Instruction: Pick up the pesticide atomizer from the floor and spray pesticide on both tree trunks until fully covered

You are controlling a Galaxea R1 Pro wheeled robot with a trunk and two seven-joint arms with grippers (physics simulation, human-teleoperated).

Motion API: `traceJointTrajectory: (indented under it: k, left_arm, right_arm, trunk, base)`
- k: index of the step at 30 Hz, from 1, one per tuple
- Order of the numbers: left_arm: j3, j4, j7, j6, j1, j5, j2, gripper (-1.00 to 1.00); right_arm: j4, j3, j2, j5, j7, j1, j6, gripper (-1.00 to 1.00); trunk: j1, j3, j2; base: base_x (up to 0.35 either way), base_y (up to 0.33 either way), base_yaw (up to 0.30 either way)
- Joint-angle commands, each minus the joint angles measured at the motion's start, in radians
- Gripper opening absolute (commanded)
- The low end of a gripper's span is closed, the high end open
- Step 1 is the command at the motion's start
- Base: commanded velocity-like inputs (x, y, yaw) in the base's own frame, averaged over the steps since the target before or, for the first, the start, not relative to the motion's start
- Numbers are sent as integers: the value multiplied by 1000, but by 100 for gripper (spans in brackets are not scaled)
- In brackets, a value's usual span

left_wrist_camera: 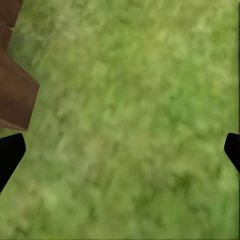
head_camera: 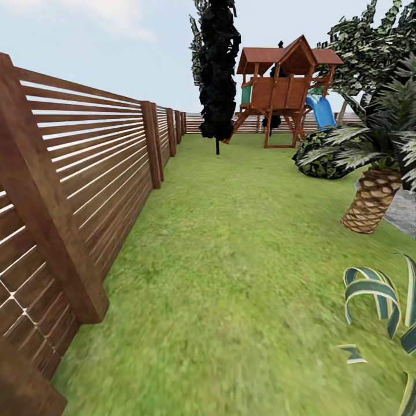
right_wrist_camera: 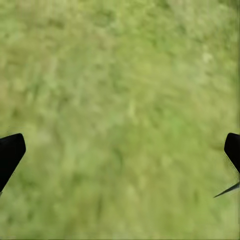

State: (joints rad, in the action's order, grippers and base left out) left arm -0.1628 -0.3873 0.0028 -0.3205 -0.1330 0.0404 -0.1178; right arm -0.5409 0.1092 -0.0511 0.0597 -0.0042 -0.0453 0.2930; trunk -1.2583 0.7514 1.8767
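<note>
Green grass covers almost all the ground in the head view: the lawn (head_camera: 231, 277) is a long, flat strip that runs from the camera straight to the far end of the garden. On the left side a wooden fence (head_camera: 86, 173) of reddish-brown horizontal slats, with thick square posts, follows the lawn the whole way and meets a paler slat fence at the back. At the far end stands a wooden playhouse (head_camera: 286, 86) on legs, with a brown roof and a blue slide (head_camera: 322, 111) on its right. Just left of it rises a tall, narrow tree (head_camera: 218, 69) with very dark, jagged leaves and a thin dark stem. On the right edge there is a short palm (head_camera: 372, 196) with a scaly, tan trunk and grey-green fronds, a round dark bush (head_camera: 320, 156) behind it, and a plant with striped, curved leaves (head_camera: 381, 300) near the camera. Behind the palm a small piece of grey stone floor (head_camera: 403, 212) is visible. The middle of the lawn between the fence and these plants is wide and free. The atomizer is not visible in any of the views. In the left wrist view the left gripper (left_wrist_camera: 120, 155) has its two black fingertips (left_wrist_camera: 9, 155) far apart above the blurred grass, with a brown fence post (left_wrist_camera: 15, 90) close by. In the right wrist view the right gripper (right_wrist_camera: 120, 155) is also spread wide over plain grass, and it holds nothing.
</note>
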Motion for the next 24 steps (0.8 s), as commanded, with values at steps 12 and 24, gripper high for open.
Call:
traceJointTrajectory:
  k: [12,24]
  left_arm:
    - [0,1,0,-3,0,4,2,100]
    - [0,1,0,-3,0,4,3,100]
  right_arm:
    - [1,3,0,6,0,-1,3,100]
    - [1,3,0,6,0,-1,3,100]
  trunk:
    - [0,1,0]
    - [0,1,0]
  base:
    - [339,0,-15]
    - [339,0,0]
